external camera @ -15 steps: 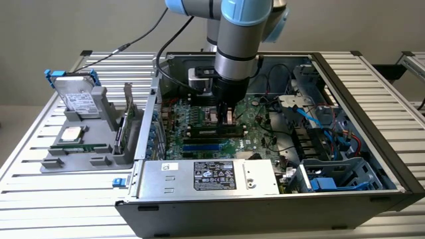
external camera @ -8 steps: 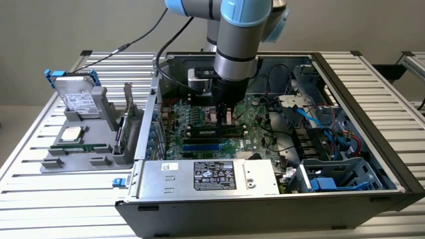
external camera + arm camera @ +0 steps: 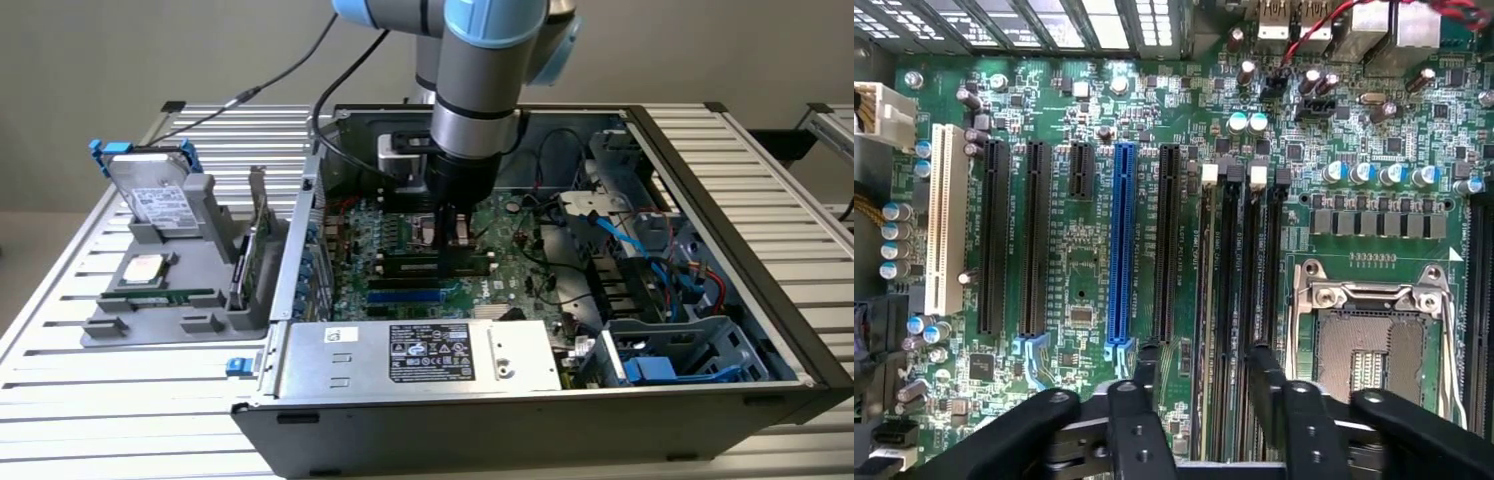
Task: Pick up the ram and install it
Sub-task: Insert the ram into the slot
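Broadly, we see a slatted metal table (image 3: 747,170) carrying an open computer case (image 3: 534,430), and we place everything else by that case. Outside it, on the exterior view's left, a grey tray (image 3: 147,325) holds a silver hard drive (image 3: 158,200) with blue rails, standing on edge, and a square silver processor chip (image 3: 144,268) below it. Coming down into the case from above, the arm (image 3: 474,110) stands nearly upright over the green motherboard (image 3: 521,250) that lines the case floor. A grey power supply (image 3: 420,355) sits along the case's near wall.

Near the middle of the case, the gripper (image 3: 457,232) hangs just above the ram (image 3: 430,266), which stands on edge in a black memory slot. We cannot tell whether it is pressed fully home. From the wrist view, the black fingers (image 3: 1264,375) stand spread apart over the row of long slots, clamping nothing. The empty processor socket (image 3: 1374,345) lies just beside those slots, and a blue expansion slot (image 3: 1122,250) lies on their other side.
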`<state>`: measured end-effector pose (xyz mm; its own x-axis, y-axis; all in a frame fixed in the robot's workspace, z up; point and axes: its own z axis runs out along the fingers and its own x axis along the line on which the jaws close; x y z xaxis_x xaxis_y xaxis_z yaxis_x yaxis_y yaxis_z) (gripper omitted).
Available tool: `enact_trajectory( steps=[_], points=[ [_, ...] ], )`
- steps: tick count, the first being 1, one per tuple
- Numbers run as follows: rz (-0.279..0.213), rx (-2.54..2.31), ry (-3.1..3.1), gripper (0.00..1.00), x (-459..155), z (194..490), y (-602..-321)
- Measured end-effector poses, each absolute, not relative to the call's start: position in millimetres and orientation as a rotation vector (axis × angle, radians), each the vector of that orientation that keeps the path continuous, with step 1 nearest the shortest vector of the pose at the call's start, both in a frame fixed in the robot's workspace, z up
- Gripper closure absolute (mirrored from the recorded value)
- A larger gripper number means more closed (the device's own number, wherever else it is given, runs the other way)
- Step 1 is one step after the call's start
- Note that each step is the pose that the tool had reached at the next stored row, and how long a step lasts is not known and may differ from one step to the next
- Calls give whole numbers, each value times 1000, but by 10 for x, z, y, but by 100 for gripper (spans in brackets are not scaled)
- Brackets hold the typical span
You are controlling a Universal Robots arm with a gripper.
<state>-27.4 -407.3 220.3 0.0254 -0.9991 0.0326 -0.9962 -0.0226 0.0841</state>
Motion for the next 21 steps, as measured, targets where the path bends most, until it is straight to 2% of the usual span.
enact_trajectory(
  steps=[1, 2, 3, 11, 19, 20, 21],
  points=[
    [-55, 2188, -2136, 48, -274, 2225, -4073],
    [-56, 2188, -2136, 48, -273, 2248, -4073],
    [-57, 2187, -2135, 42, -273, 2271, -4073],
    [-74, 2180, -2128, 42, -274, 2483, -4073],
    [-75, 2180, -2128, 42, -274, 2503, -4073],
    [-75, 2180, -2128, 44, -274, 2503, -4073],
    [-75, 2180, -2128, 51, -274, 2503, -4073]
  ],
)
